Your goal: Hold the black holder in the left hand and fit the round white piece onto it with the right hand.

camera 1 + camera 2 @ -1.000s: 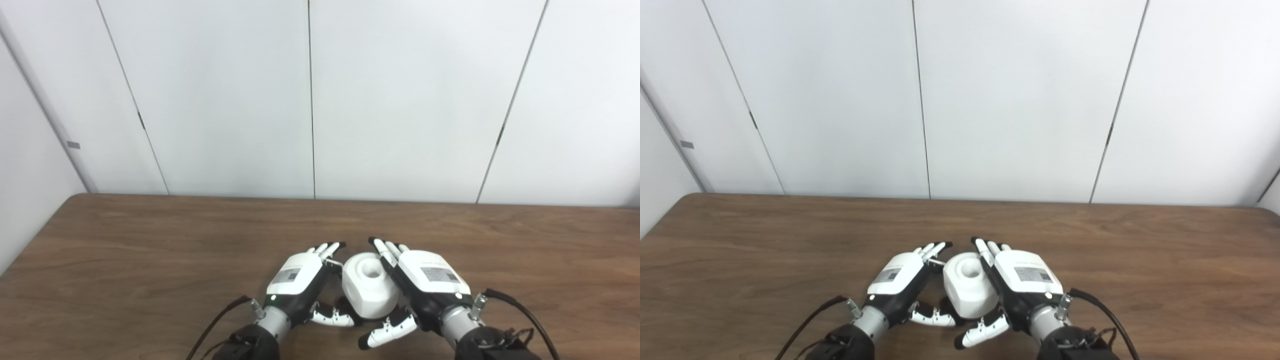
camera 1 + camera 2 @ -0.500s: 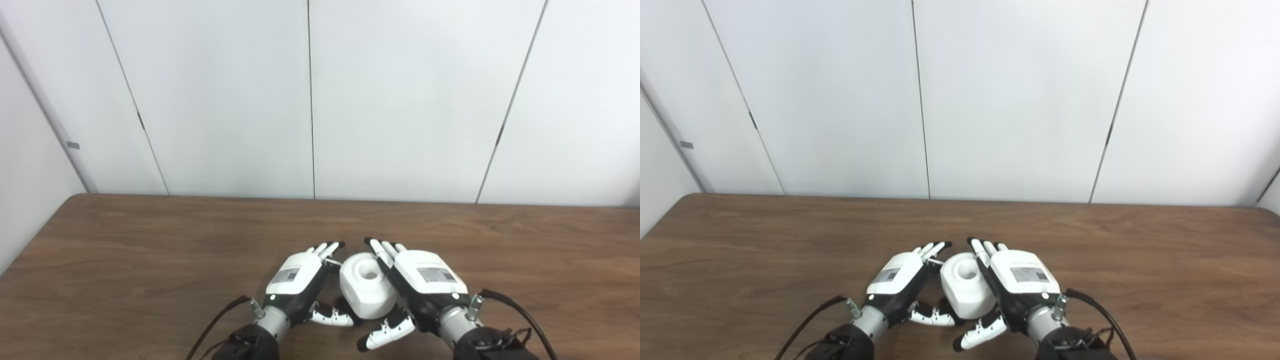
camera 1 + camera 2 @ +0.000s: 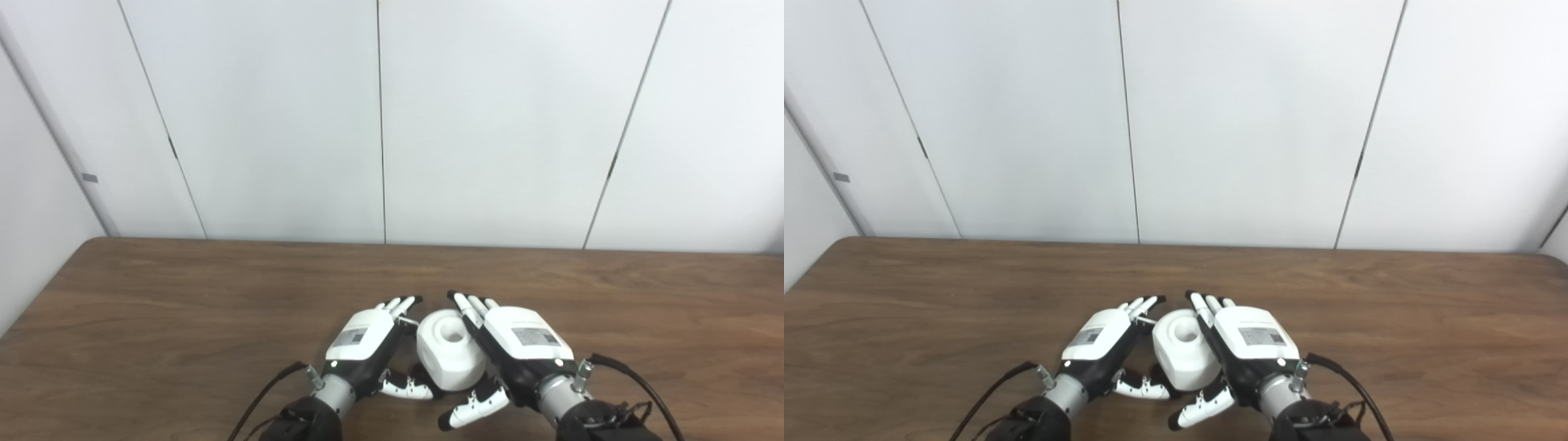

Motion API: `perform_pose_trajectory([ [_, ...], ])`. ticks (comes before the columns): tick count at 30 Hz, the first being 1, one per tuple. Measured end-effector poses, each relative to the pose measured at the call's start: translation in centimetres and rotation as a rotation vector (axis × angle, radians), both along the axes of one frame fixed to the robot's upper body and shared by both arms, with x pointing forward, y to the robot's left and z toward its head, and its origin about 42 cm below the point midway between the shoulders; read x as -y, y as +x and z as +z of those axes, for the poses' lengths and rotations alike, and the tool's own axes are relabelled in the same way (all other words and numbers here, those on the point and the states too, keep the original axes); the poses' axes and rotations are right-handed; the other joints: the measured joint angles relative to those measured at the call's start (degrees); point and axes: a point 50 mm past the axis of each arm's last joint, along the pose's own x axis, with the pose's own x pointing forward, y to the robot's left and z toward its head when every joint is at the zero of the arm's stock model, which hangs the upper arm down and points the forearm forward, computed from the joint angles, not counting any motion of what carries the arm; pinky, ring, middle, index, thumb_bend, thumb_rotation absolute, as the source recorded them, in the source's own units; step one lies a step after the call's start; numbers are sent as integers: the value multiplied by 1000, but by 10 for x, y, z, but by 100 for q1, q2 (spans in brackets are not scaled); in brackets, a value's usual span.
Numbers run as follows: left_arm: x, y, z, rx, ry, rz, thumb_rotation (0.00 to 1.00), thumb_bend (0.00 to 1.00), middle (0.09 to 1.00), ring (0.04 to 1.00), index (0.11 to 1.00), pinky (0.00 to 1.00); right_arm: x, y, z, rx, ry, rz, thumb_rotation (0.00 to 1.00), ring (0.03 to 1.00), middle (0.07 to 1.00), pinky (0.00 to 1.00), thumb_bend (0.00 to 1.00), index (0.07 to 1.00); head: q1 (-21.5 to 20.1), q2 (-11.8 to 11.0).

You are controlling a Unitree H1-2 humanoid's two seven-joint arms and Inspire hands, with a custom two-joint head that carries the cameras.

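Note:
A round white piece (image 3: 450, 358) with a hole in its top stands on the wooden table (image 3: 184, 306) near the front edge. My left hand (image 3: 364, 340) is open on its left side, fingers stretched forward, thumb curled toward the piece's base. My right hand (image 3: 520, 343) is open on its right side, fingers lying along the piece and thumb low in front. A small dark part (image 3: 419, 371) shows at the piece's lower left; I cannot tell whether it is the black holder.
White wall panels (image 3: 380, 122) rise behind the table's far edge. Black cables (image 3: 637, 380) trail from both wrists along the table's near edge.
The right hand and the white piece have shifted a little to the left, toward the left hand. The left hand has stayed put.

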Motion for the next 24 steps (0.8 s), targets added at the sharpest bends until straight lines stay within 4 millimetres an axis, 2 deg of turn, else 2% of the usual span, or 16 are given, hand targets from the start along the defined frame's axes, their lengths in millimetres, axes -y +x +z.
perform_pose_trajectory([
  [5,-2,1,-1,-21,9,13,286,994,979,1000,699,1000,0,0,0,-2,5,5,444,1000,1000,667,1000,1000,0,-9],
  [15,0,2,1,-46,48,25,344,1000,997,1000,858,1000,-1,0,0,-4,6,6,439,1000,1000,673,1000,1000,0,-9],
  [24,1,1,3,-53,64,29,349,1000,1000,996,939,992,-1,0,0,-5,7,7,429,1000,1000,689,1000,1000,9,-18],
])
